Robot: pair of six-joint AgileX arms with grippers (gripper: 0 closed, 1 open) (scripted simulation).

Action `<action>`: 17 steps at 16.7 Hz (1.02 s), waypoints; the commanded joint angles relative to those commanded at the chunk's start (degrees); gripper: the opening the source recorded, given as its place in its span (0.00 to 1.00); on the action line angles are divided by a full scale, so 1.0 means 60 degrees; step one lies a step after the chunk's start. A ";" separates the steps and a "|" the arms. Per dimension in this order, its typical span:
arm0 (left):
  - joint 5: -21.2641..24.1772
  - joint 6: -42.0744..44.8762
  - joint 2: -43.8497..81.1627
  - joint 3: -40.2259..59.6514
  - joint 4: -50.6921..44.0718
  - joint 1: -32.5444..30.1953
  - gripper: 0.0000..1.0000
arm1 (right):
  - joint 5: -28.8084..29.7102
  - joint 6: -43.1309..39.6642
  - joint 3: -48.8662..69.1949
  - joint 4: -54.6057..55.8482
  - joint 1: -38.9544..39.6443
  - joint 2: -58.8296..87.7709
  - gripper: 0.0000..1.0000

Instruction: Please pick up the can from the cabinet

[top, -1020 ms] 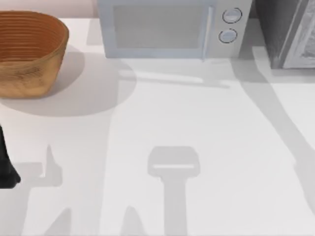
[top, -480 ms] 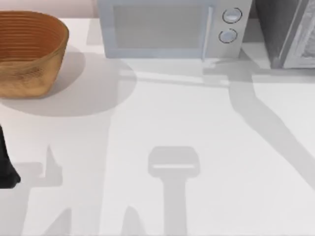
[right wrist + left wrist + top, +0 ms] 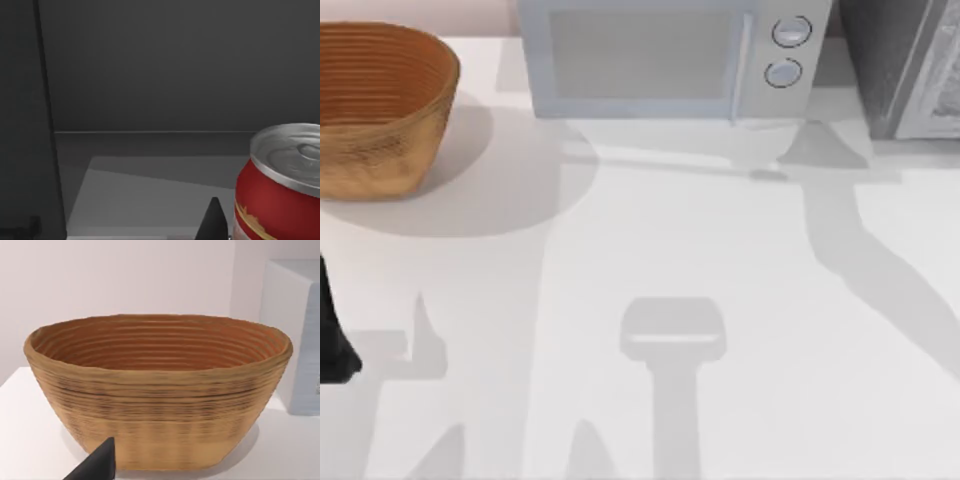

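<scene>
The can [image 3: 280, 185] is running off the right wrist view's edge at four o'clock. In the top view, the cabinet [image 3: 905, 60] is being cropped at two o'clock.

The top camera looks straight down on the worktop [image 3: 720, 300]. The left wrist camera faces the basket [image 3: 160, 390] from close by, level with it; both share it. The right wrist camera sits close to a can [image 3: 280, 185] inside the cabinet [image 3: 175, 65].

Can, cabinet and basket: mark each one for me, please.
can [image 3: 272, 200]: right wrist view, on its red side wall.
cabinet [image 3: 880, 60]: top view, on its dark speckled side, at the table's far right.
basket [image 3: 380, 150]: top view, on its woven outer wall.
</scene>
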 joint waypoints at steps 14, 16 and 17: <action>0.0000 0.0000 0.0000 0.0000 0.0000 0.0000 1.00 | -0.3158 -0.0034 -0.8028 0.2491 -0.3064 -0.5124 0.00; 0.0000 0.0000 0.0000 0.0000 0.0000 0.0000 1.00 | -0.3940 -0.0044 -0.9961 0.3106 -0.3820 -0.6391 0.00; 0.0000 0.0000 0.0000 0.0000 0.0000 0.0000 1.00 | -0.4334 -0.0049 -1.0915 0.3415 -0.4199 -0.7026 0.00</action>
